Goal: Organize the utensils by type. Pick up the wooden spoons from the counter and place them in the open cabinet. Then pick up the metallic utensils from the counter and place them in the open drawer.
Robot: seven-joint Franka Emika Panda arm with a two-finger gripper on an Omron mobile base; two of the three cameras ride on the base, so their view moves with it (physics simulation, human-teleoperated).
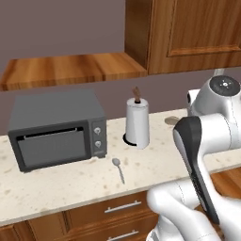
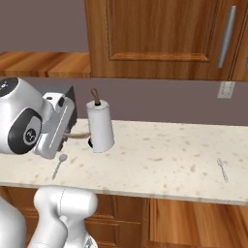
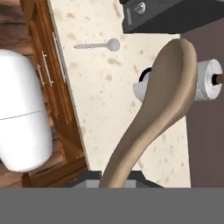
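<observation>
While the arm is folded up above the table [image 2: 160, 160], its jaws are closed narrow on the handle of a wooden spoon [image 3: 162, 100]. In the hand view the spoon runs up from between the jaws, its pale tan bowl held clear above the table surface, over the spot where a paper towel roll [image 3: 204, 80] stands near the back edge against the wall. In the right base view a short length of the wooden spoon [image 2: 80, 135] pokes out from the hand towards the paper towel roll [image 2: 100, 127], well above the stone.

A small silver spoon [image 1: 118, 168] lies flat on the table, between the front edge and the paper towel roll [image 1: 137, 123], its little bowl pointing towards the back and its thin handle towards the front edge. It sits just in front of the right-hand corner of a dark grey toaster oven [image 1: 56, 129], which stands towards the left end of the table. The same silver spoon [image 2: 60, 163] shows below the hand in the right base view, and in the hand view [image 3: 98, 45] near the front edge.

Further along the table towards its right end, well apart from everything else, lies a small silver fork [image 2: 222, 169], close to the front edge.

Above the table hangs a reddish-brown wall cabinet [image 2: 160, 38] with a panelled door; to its left is an open wooden shelf [image 1: 70, 69]. Drawers with silver bar handles [image 1: 123, 206] sit under the table front.
</observation>
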